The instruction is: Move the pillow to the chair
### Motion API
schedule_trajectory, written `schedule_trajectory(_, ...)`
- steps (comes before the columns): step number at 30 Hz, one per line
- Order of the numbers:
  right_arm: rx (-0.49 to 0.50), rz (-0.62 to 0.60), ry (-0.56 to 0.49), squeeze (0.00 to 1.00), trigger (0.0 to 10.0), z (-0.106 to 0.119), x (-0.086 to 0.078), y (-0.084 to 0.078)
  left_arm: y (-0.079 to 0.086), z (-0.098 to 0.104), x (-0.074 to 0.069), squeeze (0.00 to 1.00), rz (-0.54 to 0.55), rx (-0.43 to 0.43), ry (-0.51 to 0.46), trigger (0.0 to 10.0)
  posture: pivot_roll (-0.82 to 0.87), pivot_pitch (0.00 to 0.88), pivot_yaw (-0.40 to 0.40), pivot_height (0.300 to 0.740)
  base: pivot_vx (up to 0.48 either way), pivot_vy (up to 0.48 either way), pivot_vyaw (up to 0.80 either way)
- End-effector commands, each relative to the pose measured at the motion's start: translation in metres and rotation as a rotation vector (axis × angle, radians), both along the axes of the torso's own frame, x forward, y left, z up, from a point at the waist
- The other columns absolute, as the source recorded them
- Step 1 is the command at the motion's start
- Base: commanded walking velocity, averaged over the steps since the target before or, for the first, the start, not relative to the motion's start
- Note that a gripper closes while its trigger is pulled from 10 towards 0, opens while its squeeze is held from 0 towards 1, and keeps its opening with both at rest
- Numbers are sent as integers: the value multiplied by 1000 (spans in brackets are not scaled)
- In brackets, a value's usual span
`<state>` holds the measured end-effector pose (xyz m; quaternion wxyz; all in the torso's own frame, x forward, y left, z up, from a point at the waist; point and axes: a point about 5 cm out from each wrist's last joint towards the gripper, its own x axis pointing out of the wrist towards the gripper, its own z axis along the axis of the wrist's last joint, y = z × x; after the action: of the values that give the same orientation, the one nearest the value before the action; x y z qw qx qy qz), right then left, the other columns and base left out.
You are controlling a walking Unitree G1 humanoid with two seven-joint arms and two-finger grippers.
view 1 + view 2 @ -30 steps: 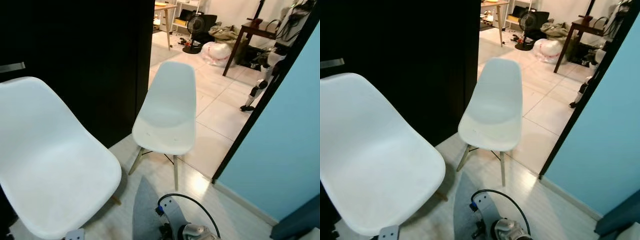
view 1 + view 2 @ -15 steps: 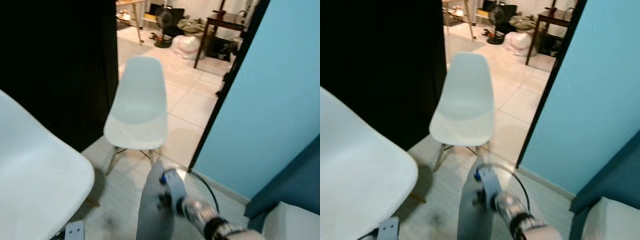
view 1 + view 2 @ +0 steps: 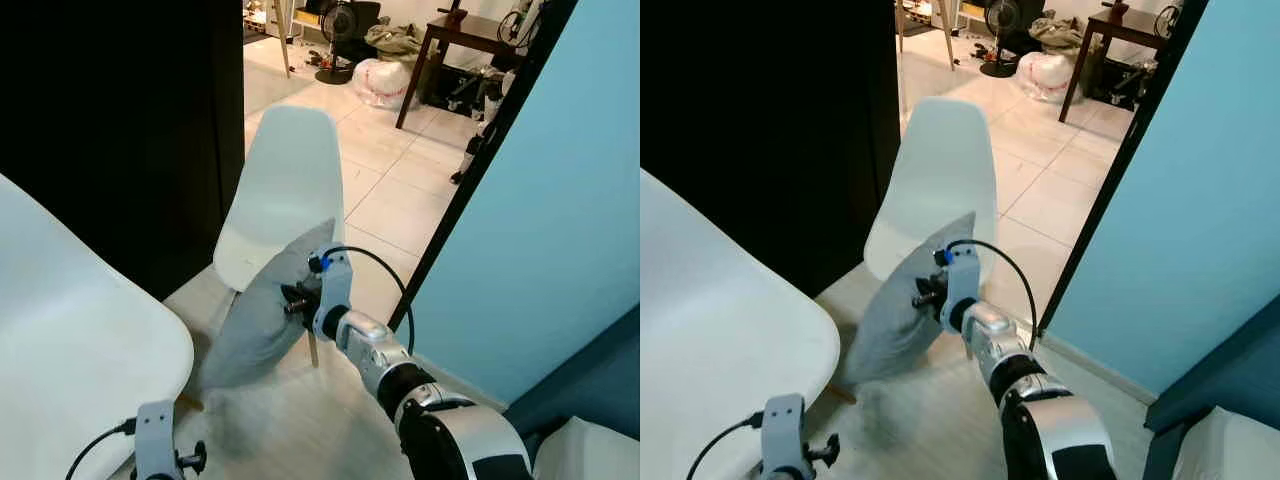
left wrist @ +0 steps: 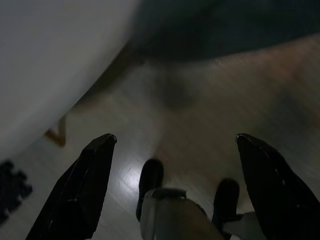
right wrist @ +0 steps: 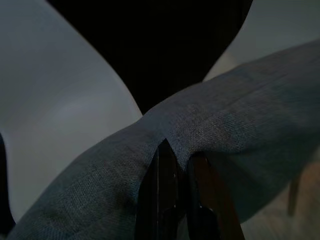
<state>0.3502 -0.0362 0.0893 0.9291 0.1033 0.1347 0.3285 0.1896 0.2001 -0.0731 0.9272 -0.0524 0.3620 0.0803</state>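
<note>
Closest to us, the left pincer (image 4: 175,160) hangs low over the wood floor (image 4: 200,110) beside the near white chair (image 3: 70,340), fingers spread wide with nothing in them, so it's idle.

The right pincer (image 3: 296,298) is the one working. Its fingers are pinched tight on a fold of the grey pillow (image 3: 265,310), and the right arm reaches forward and a bit left, roughly level.

The pillow hangs off that grip in the air, long axis slanting from a top corner by the far white chair (image 3: 285,190) down to a bottom corner near the floor. It sits just in front of that chair's seat, overlapping its front edge from our angle. We'd guess the seat lies just ahead and slightly up, so the right arm needs a short push forward.
</note>
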Motion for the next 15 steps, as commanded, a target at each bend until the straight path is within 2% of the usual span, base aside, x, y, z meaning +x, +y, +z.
schedule_trajectory(1,49,-24,-21,0,10000,6,3,-2,-7,0,2,0,-30,-13,-9,10000,116,16,-110,740,368,0,-763)
schedule_trajectory(11,98,-34,-27,0,10000,10,5,-2,-9,0,2,0,-44,-12,-14,10000,114,15,-115,740,370,0,-761)
schedule_trajectory(12,63,-7,-55,0,10000,11,5,-1,-10,0,2,0,-46,-12,-13,10000,117,10,-120,740,379,0,0)
schedule_trajectory(15,55,-1,-61,0,10000,11,4,-1,-10,0,1,0,-47,-11,-10,10000,117,8,-119,740,379,0,0)
